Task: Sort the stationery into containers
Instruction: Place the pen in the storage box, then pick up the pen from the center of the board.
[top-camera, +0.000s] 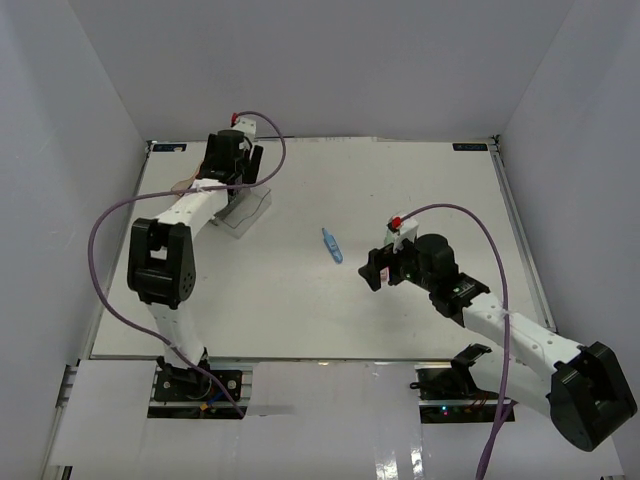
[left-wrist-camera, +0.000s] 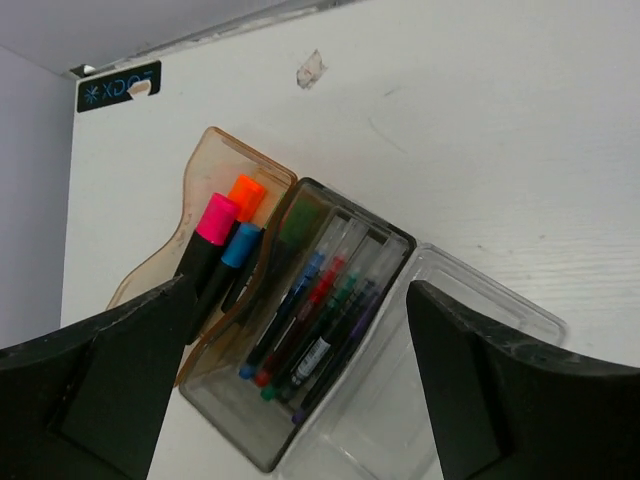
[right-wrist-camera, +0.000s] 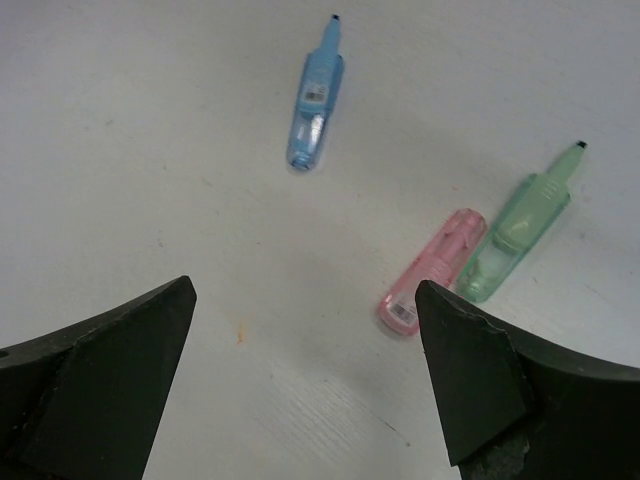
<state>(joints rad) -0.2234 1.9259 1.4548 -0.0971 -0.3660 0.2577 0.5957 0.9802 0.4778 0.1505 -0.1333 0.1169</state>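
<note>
Translucent amber-and-smoky tray (left-wrist-camera: 470, 300) holds slim pens (left-wrist-camera: 312, 305) and stubby highlighters (left-wrist-camera: 214, 224).

white-black arms (top-camera: 195, 208), seemingly purple cables (top-camera: 92, 245)

In the tray (left-wrist-camera: 205, 175), far left, pens (left-wrist-camera: 310, 320) beside highlighters (left-wrist-camera: 215, 245); three loose markers (right-wrist-camera: 316, 95) mid-table, two perhaps touching

Open table round the blue marker, tight quarters in the tray.
You have bare table on every side of the blue marker (right-wrist-camera: 315, 95), which lies well apart from the pink marker (right-wrist-camera: 432, 272) and mint marker (right-wrist-camera: 520, 235); those two lie just beside each other. In the tray (left-wrist-camera: 375, 425), highlighters (left-wrist-camera: 225, 240) crowd the amber compartment and pens (left-wrist-camera: 310, 310) fill the grey one, while the clear one gives you room.
</note>
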